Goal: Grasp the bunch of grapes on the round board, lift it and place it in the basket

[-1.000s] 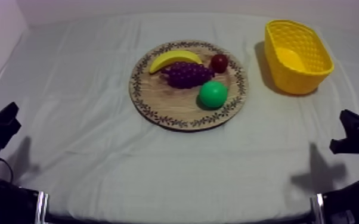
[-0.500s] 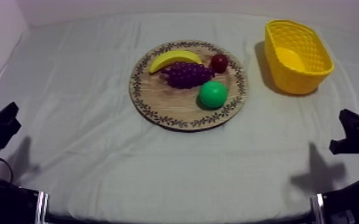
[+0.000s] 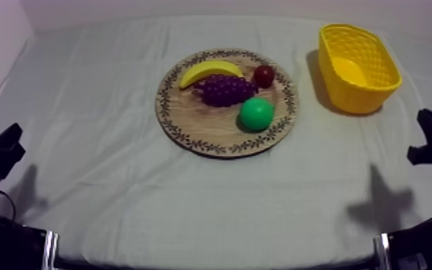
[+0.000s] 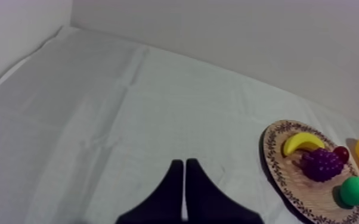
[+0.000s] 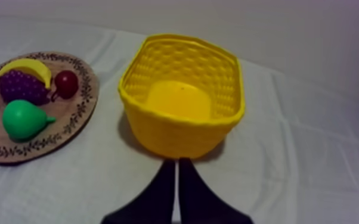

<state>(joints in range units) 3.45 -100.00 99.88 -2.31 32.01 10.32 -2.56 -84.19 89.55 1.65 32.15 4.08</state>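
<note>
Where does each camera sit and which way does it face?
Top view: above the table, slanting down on wooden board and yellow basket; left arm, right arm at lower corners.
Left wrist view: on the left arm, facing the board; left end effector shut.
Right wrist view: on the right arm, facing the basket; right end effector shut.
Both wrist views share the bunch of grapes.

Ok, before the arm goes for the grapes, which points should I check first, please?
1. Bunch of grapes lies on the wooden board: ok.
2. Free room around it: not ok, the banana and the small red fruit sit close against it.
3. Yellow basket upright and empty: ok.
4. Right gripper open for a grasp: not ok, it is shut.
5. Left gripper away from the board: ok.
</note>
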